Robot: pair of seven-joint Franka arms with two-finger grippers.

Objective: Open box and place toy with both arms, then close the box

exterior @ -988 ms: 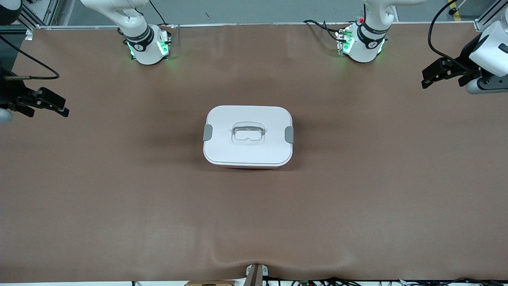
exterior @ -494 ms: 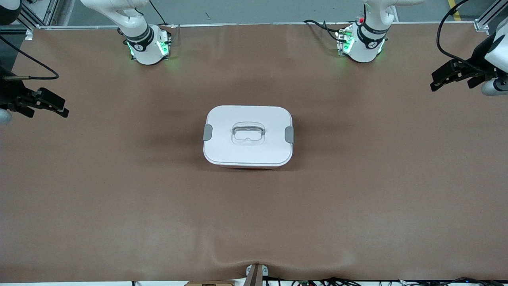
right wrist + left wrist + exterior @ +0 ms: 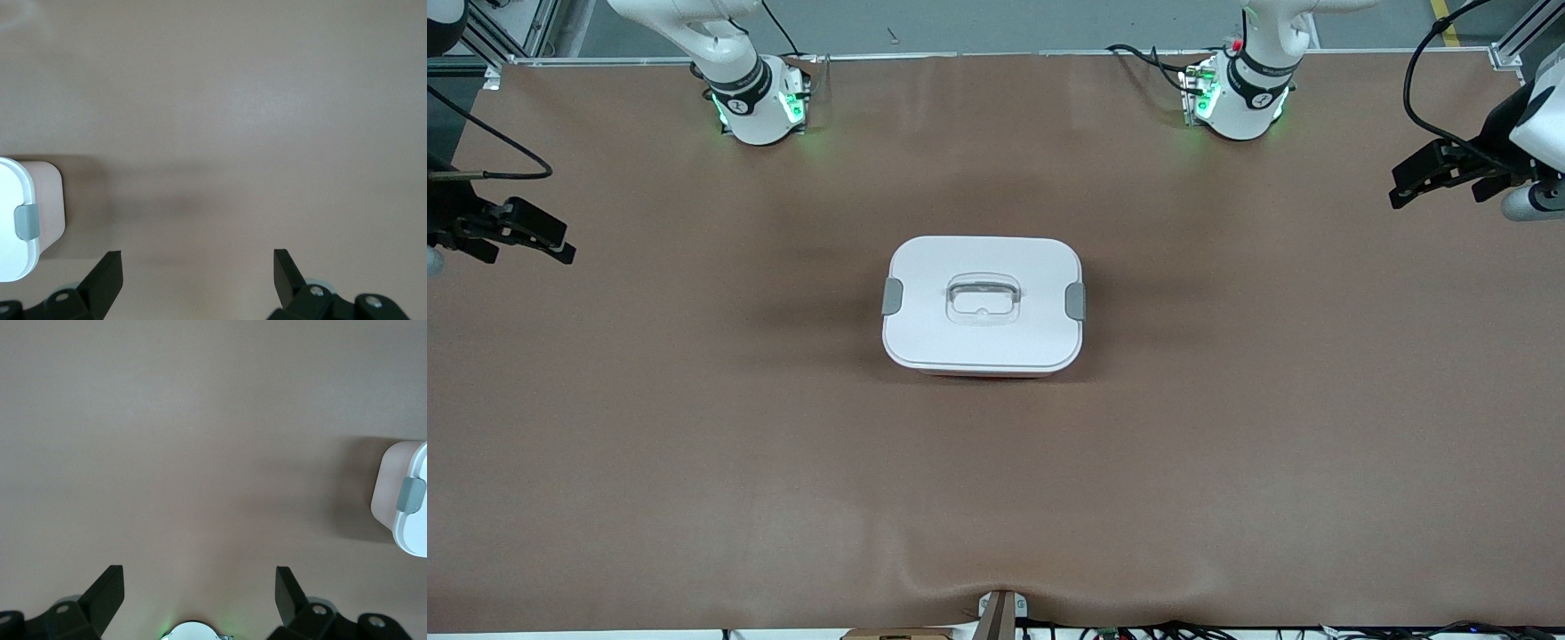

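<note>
The box (image 3: 983, 307) stands in the middle of the table, its white lid on, both grey clips (image 3: 892, 296) down and the clear handle (image 3: 983, 298) lying in its recess. A strip of its pale pink tub shows in the left wrist view (image 3: 383, 497) and the right wrist view (image 3: 50, 200). My left gripper (image 3: 1398, 187) (image 3: 200, 587) hangs open over the left arm's end of the table, well clear of the box. Over the right arm's end, my right gripper (image 3: 565, 242) (image 3: 198, 267) is open too, holding nothing. The toy is out of view.
A brown mat (image 3: 1227, 427) covers the whole table. The two arm bases (image 3: 760, 102) (image 3: 1240, 98) stand along the table edge farthest from the front camera. A small bracket (image 3: 1000, 613) sits at the nearest edge.
My left gripper has drawn back toward its end of the table. My right gripper has shifted slightly. The box has not moved.
</note>
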